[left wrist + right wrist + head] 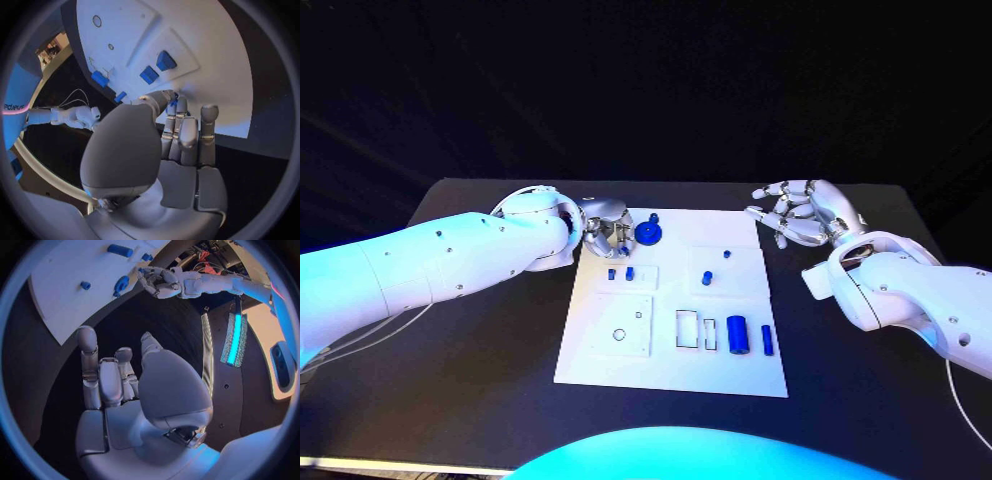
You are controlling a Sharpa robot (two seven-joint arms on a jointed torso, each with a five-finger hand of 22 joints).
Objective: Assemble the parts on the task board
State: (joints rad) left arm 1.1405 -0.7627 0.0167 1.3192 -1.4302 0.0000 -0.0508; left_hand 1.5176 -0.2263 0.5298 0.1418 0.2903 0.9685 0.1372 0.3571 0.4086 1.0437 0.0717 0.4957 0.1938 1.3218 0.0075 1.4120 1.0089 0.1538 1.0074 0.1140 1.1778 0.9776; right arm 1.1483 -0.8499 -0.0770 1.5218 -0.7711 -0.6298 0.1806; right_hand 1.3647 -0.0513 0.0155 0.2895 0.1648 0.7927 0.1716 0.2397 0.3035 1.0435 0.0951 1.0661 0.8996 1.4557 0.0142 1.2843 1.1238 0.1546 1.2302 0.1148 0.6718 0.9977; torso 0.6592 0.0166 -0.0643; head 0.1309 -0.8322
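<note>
A white task board (596, 365) lay in the middle of a black table (473, 380), carrying small blue parts. Two short blue blocks (620, 273) stood side by side on a raised square near the board's far left. Two small blue pegs (708, 277) sat right of them, and a thick blue cylinder (737, 335) and a thinner blue bar (767, 338) stood along the near right, beside two empty rectangular slots (688, 329). A raised square with a round hole (620, 333) occupied the near left.

At the board's far edge, a round blue part (649, 233) stood just right of the left hand (603, 235), whose fingers curled in. The left wrist view showed the thumb and a finger (167, 97) meeting on a scrap of blue just above the white surface, so the hand appeared to pinch that piece. The left arm crossed the table's left side.

The right hand (798, 215) hovered off the board's far right corner, over bare table, with fingers loosely spread and nothing in them, as the right wrist view (119, 385) confirmed.
</note>
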